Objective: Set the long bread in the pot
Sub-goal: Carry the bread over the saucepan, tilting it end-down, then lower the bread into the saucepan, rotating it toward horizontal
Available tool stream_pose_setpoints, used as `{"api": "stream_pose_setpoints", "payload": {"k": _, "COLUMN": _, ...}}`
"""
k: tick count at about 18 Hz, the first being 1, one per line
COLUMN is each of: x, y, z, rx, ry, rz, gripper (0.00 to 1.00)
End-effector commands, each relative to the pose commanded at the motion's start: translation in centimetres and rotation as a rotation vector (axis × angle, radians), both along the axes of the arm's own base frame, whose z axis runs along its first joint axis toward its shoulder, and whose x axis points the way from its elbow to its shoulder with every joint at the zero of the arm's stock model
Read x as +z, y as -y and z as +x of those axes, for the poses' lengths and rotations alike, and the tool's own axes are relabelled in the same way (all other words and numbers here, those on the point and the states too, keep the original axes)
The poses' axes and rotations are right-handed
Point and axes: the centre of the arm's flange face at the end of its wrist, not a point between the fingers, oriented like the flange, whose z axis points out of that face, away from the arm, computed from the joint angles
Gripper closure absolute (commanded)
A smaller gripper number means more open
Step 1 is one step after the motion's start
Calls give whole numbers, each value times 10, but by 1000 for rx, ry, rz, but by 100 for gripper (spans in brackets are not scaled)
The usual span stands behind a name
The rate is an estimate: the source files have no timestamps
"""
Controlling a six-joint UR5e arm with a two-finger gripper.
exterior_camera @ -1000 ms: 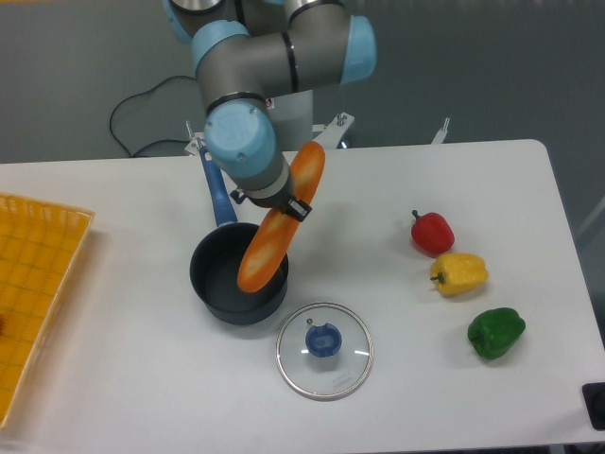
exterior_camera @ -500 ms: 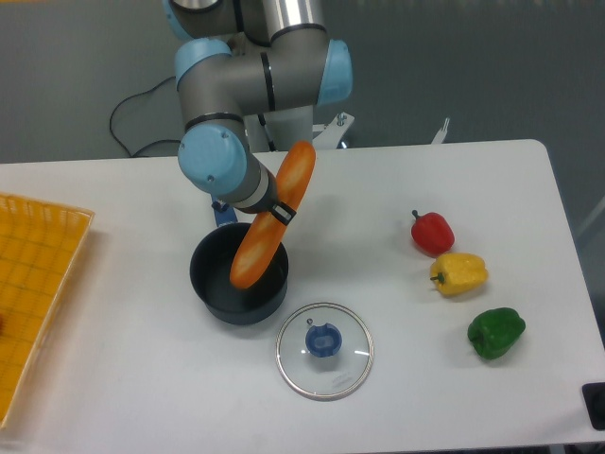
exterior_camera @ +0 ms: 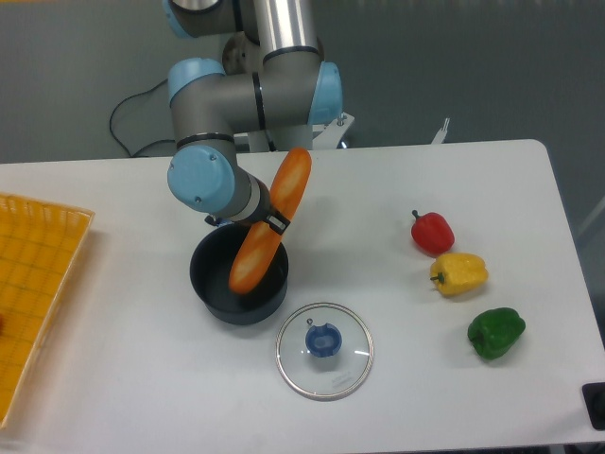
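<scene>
— On the white table (exterior_camera: 142,378), what's the biggest thing you see?

— Over it, the arm (exterior_camera: 241,95), grey with pale blue joints, bent down toward the left of middle. At the far left edge sits a yellow basket (exterior_camera: 33,284), partly cut off by the frame.

— And the pot?

— The pot (exterior_camera: 213,279) stands just under the arm's wrist, dark and round, upright. Its blue handle is mostly hidden behind the arm.

— Where's the long bread?

— The long bread (exterior_camera: 269,222) is held up at a slant, its upper end pointing up and to the right, its lower end dipping inside the pot's rim. I can't tell whether that end touches the bottom.

— Is it gripped?

— Yes. The gripper (exterior_camera: 267,219) is clenched around the loaf near its middle; a dark finger shows across it.

— Anything else around?

— A round glass lid (exterior_camera: 324,351) with a blue knob lies flat just to the pot's lower right, close but apart. Well off to the right are three peppers in a loose line: a red pepper (exterior_camera: 432,233) at the back, a yellow pepper (exterior_camera: 459,273) just beside it, and a green pepper (exterior_camera: 495,332) nearest the front.
</scene>
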Motion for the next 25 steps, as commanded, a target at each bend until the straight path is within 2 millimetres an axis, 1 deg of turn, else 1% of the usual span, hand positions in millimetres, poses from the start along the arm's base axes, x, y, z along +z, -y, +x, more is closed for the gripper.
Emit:
{"api": "stream_pose_setpoints", "payload": {"k": 2, "x": 1, "y": -1, "z": -1, "rx": 0, "ry": -3, "rz": 4, "gripper": 76}}
{"api": "stream_pose_setpoints", "payload": {"k": 5, "x": 3, "y": -7, "z": 2, "rx": -5, "ry": -8, "rz": 8, "gripper": 70}}
{"api": "stream_pose_setpoints", "payload": {"k": 6, "x": 2, "y": -8, "z": 1, "rx": -2, "ry": -7, "rz": 5, "gripper": 69}}
{"api": "stream_pose_setpoints", "payload": {"k": 9, "x": 5, "y": -11, "z": 0, "rx": -3, "ry": -11, "rz": 12, "gripper": 59}}
{"api": "stream_pose_setpoints", "payload": {"k": 10, "x": 6, "y": -12, "z": 0, "rx": -3, "ry": -12, "rz": 14, "gripper": 51}}
{"api": "stream_pose_setpoints", "payload": {"k": 12, "x": 8, "y": -16, "z": 5, "rx": -16, "ry": -16, "rz": 20, "gripper": 43}}
{"api": "stream_pose_setpoints", "payload": {"k": 16, "x": 10, "y": -21, "z": 5, "rx": -22, "ry": -19, "rz": 25, "gripper": 32}}
{"api": "stream_pose_setpoints", "payload": {"k": 21, "x": 5, "y": -24, "z": 5, "rx": -24, "ry": -17, "rz": 19, "gripper": 30}}
{"api": "stream_pose_setpoints", "payload": {"k": 25, "x": 5, "y": -24, "z": 5, "rx": -25, "ry": -16, "rz": 19, "gripper": 30}}
